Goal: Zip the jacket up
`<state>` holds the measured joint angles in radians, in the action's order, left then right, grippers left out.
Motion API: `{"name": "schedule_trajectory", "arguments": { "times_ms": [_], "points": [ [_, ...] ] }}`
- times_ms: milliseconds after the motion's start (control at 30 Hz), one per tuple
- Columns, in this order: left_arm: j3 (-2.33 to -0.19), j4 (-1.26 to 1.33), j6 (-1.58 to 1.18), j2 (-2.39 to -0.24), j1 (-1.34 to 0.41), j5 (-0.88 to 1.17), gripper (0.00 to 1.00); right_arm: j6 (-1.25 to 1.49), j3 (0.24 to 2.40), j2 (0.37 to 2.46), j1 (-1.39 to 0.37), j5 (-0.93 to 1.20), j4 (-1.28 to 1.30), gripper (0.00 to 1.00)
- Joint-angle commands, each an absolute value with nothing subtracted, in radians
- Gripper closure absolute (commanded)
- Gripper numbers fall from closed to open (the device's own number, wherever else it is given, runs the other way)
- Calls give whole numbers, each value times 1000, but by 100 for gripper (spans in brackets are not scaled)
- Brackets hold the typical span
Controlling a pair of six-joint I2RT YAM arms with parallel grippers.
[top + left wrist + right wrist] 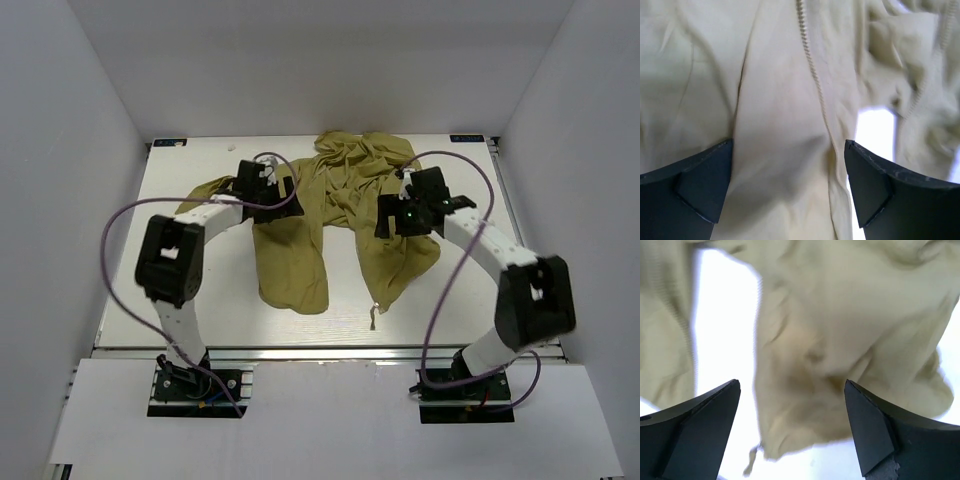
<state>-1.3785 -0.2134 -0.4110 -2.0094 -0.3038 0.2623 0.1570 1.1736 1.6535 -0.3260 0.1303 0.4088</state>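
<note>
The left end effector (788, 145), wide and empty, hangs over the jacket (300, 250), with zipper teeth (812, 70) running straight ahead of it; the right end effector (792, 385), equally wide and empty, hovers over its other front panel (840, 340). Best, I judge, to find each panel's bottom corner and line up the teeth before gripping. White table (200, 290) below, white walls (60, 200) close on three sides.

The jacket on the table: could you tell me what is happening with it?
Two robot arms are set to zip it. The jacket lies crumpled and unzipped on the table. The left gripper hovers open over its zipper teeth; the right gripper hangs open over the other front panel. Neither holds anything.
</note>
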Motion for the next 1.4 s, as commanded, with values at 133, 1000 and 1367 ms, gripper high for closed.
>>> {"name": "schedule_trajectory", "arguments": {
  "times_ms": [133, 1000, 1367],
  "points": [
    [-1000, -209, -532, -1496, -317, 275, 2, 204, 832, 1309, -400, 211, 419, 11],
    [-664, -304, -588, -1052, -339, 265, 2, 387, 862, 1586, -778, 204, 245, 11],
    [-664, -261, -578, -1120, -339, 310, 2, 458, 884, 1351, -785, -145, 411, 11]
  ]
}}
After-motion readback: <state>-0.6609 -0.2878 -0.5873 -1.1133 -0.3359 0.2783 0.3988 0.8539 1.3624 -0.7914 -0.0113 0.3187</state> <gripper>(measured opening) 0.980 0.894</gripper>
